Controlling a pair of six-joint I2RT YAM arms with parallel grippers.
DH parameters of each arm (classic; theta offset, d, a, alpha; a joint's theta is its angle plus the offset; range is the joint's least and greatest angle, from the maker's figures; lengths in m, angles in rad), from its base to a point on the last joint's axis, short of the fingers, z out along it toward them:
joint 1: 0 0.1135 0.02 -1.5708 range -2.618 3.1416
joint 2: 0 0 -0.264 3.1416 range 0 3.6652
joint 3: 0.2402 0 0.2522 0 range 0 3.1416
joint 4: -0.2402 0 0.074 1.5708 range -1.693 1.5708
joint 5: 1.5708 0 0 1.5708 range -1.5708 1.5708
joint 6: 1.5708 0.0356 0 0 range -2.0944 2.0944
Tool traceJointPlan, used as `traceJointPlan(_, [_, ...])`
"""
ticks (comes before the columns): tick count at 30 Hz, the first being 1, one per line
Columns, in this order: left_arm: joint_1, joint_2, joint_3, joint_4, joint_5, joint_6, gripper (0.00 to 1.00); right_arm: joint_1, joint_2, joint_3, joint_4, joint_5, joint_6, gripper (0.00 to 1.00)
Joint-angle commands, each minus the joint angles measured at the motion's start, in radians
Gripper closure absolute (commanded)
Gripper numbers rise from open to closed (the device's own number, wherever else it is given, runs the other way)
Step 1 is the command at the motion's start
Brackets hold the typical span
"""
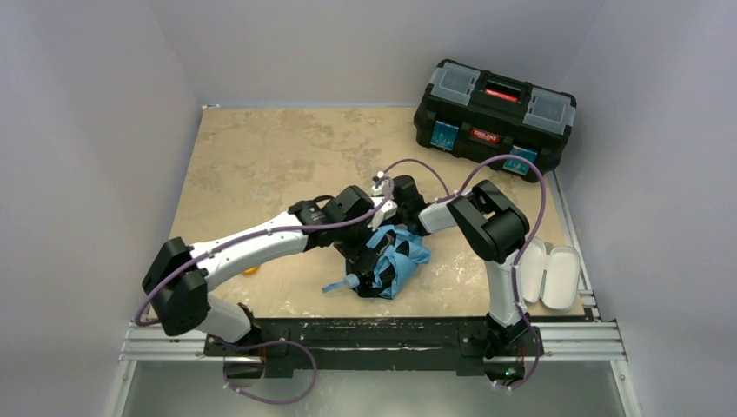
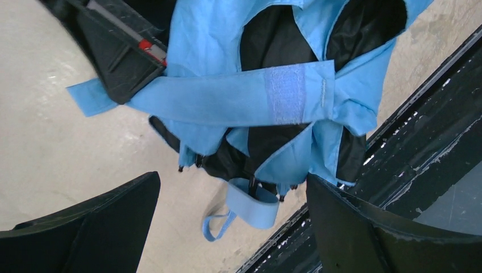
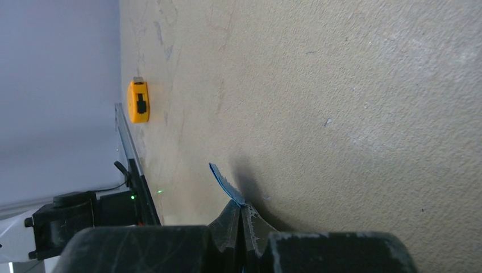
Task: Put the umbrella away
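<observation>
The umbrella [image 1: 398, 259] lies folded near the table's front edge, light blue outside with black folds showing [image 2: 273, 51]. Its pale blue handle [image 2: 254, 206] with a loop strap [image 2: 217, 226] points mostly left, slightly toward the front rail. The closure strap [image 2: 227, 99] with its velcro patch stretches across the bundle. My right gripper [image 3: 241, 206] is shut on the tip of that strap [image 3: 223, 181] and shows as a black block [image 2: 122, 54] in the left wrist view. My left gripper [image 2: 232, 182] hangs open over the umbrella, its fingers [image 2: 85, 227] wide apart on either side of the handle end.
A black toolbox [image 1: 494, 113] stands closed at the back right. An open grey-beige oblong case [image 1: 552, 276] lies at the right front edge. A small orange tape measure [image 3: 138, 101] sits near the left arm [image 1: 250, 270]. The black front rail [image 2: 432, 148] runs close to the umbrella.
</observation>
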Motion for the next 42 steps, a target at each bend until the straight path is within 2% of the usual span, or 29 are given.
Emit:
traceJointPlan(1, [0.020, 0.099, -0.031, 0.115, 0.128, 0.026, 0.00, 0.003, -0.031, 0.010, -0.057, 0.065, -0.047, 1.00])
traceJointPlan(8, [0.029, 0.252, -0.091, 0.228, 0.194, -0.005, 0.00, 0.003, -0.043, 0.005, -0.058, 0.060, -0.047, 1.00])
traceJointPlan(13, [0.028, 0.321, -0.144, 0.288, 0.206, -0.026, 0.10, 0.002, -0.043, 0.011, -0.056, 0.058, -0.043, 1.00])
traceJointPlan(16, [0.022, 0.333, -0.182, 0.326, 0.211, -0.037, 0.30, 0.002, -0.038, 0.017, -0.050, 0.057, -0.035, 1.00])
traceJointPlan(18, [0.009, 0.325, -0.193, 0.333, 0.191, -0.037, 0.52, 0.003, -0.036, 0.021, -0.047, 0.054, -0.029, 1.00])
traceJointPlan(20, [-0.016, 0.304, -0.190, 0.317, 0.109, -0.040, 0.80, 0.002, -0.033, 0.030, -0.045, 0.054, -0.023, 1.00])
traceJointPlan(22, [-0.041, 0.282, -0.169, 0.284, 0.027, -0.034, 0.98, 0.003, -0.033, 0.046, -0.046, 0.052, -0.014, 1.00])
traceJointPlan(27, [-0.070, 0.224, -0.077, 0.167, -0.220, -0.029, 1.00, 0.002, -0.029, 0.145, -0.074, 0.042, 0.009, 1.00])
traceJointPlan(31, [-0.094, 0.168, 0.028, 0.035, -0.499, 0.036, 1.00, 0.002, -0.041, 0.275, -0.134, 0.024, 0.010, 1.00])
traceJointPlan(33, [-0.136, 0.160, 0.095, -0.021, -0.692, 0.080, 1.00, 0.002, -0.052, 0.348, -0.163, 0.013, 0.005, 1.00])
traceJointPlan(37, [-0.185, 0.160, 0.128, 0.019, -0.916, 0.210, 1.00, 0.002, -0.054, 0.485, -0.199, -0.009, 0.005, 1.00])
traceJointPlan(42, [-0.259, 0.222, 0.067, 0.099, -1.027, 0.237, 1.00, -0.001, -0.023, 0.616, -0.233, -0.047, 0.010, 1.00])
